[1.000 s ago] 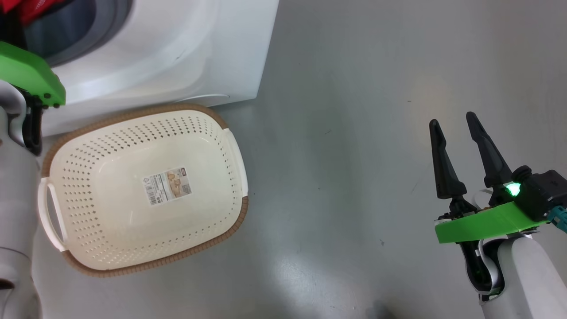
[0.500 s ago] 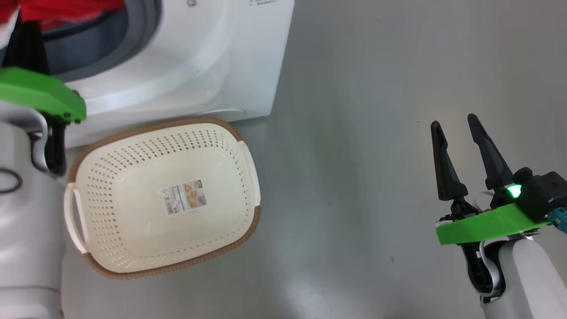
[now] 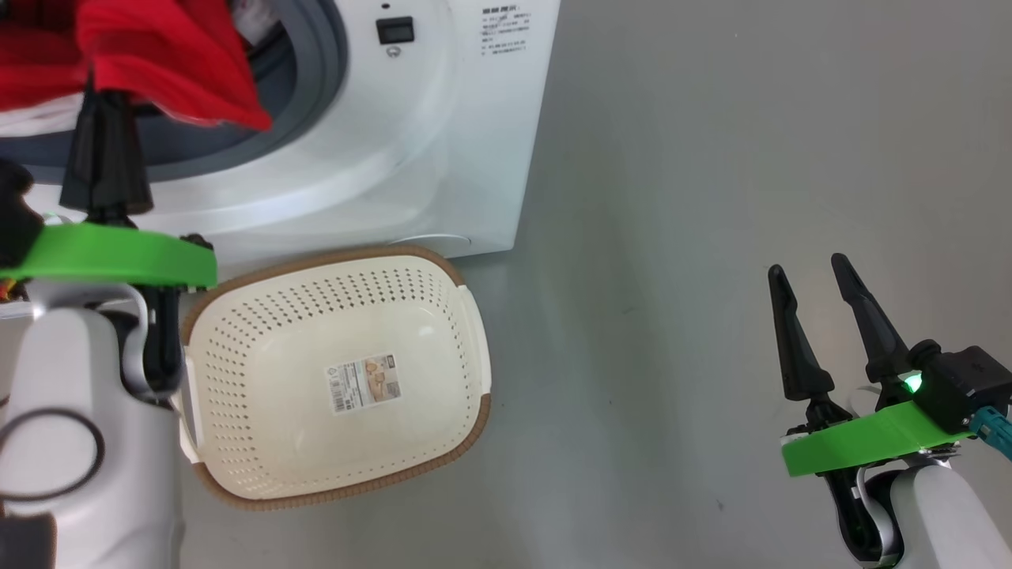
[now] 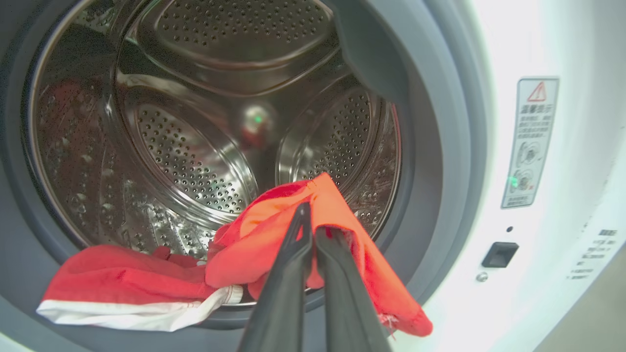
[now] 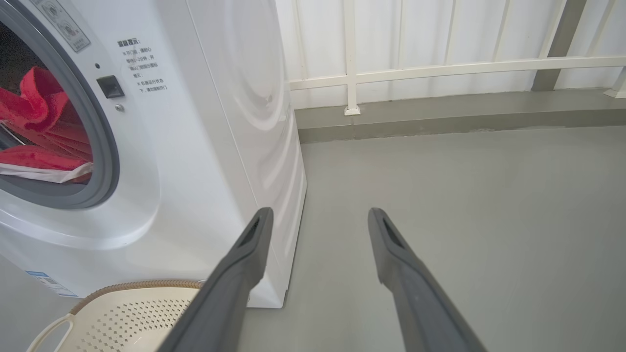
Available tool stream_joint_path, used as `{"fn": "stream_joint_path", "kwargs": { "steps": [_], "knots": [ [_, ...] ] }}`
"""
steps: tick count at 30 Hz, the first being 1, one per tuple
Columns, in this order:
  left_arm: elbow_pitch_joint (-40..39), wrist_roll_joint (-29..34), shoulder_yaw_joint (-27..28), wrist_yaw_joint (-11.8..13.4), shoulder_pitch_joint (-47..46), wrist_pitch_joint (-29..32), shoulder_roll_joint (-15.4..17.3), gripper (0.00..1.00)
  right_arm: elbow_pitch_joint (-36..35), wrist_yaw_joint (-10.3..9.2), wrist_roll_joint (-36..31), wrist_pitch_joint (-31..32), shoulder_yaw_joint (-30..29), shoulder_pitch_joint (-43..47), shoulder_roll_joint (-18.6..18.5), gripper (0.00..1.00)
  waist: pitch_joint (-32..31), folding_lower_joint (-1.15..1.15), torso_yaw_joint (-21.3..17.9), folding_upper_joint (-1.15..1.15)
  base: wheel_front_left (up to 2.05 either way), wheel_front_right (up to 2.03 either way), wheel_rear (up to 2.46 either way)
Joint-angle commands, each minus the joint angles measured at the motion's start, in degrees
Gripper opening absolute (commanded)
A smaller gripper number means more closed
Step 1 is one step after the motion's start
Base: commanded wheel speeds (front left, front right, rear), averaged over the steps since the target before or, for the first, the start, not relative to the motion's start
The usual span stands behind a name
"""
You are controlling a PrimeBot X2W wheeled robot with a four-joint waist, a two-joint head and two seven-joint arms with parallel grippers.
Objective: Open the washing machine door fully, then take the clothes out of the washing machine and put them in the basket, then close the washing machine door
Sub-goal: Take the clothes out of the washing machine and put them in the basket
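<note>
Jaws of the left gripper [image 4: 313, 226] are pinched together on a red fold of the clothes [image 4: 264, 234] at the mouth of the drum [image 4: 195, 146], mid-frame in the left wrist view. The right gripper's [image 3: 805, 269] stand apart, lower right of the head view. Since a second ago the left gripper has risen, bringing more red into the upper left of the head view. The left forearm [image 3: 87, 435] hides the left edge of the basket [image 3: 332, 259], lower centre below the washing machine [image 3: 451, 142].
</note>
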Motion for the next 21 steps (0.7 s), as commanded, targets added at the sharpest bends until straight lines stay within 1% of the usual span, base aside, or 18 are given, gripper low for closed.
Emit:
{"fn": "stream_joint_path", "kwargs": {
  "steps": [1, 14, 19, 21],
  "knots": [
    [-3.38, 0.18, 1.14, -0.32, 1.87, -0.28, 1.86, 0.0, -1.22, 0.36, 0.55, -0.36, 0.89, 0.56, -0.62, 1.0, -0.74, 0.0, 0.54, 0.0, 0.0, 0.0, 0.0],
    [-22.82, -0.77, 2.02, -0.33, 11.3, -0.28, -0.33, 0.0, -1.53, 0.36, 0.65, -0.36, 0.41, 1.5, -0.67, 1.0, -1.67, 0.0, 1.38, 0.0, 0.0, 0.0, 0.0],
    [-28.73, -1.0, 2.01, -0.33, 13.48, -0.28, -0.94, 0.0, -1.56, 0.36, 0.61, -0.36, 0.43, 1.78, -0.71, 1.0, -1.95, 0.0, 1.67, 0.0, 0.0, 0.0, 0.0],
    [-29.84, -1.01, 1.99, -0.33, 13.8, -0.28, -1.02, 0.0, -1.57, 0.36, 0.6, -0.36, 0.46, 1.79, -0.7, 1.0, -1.98, 0.0, 1.71, 0.0, 0.0, 0.0, 0.0]
  ]
}}
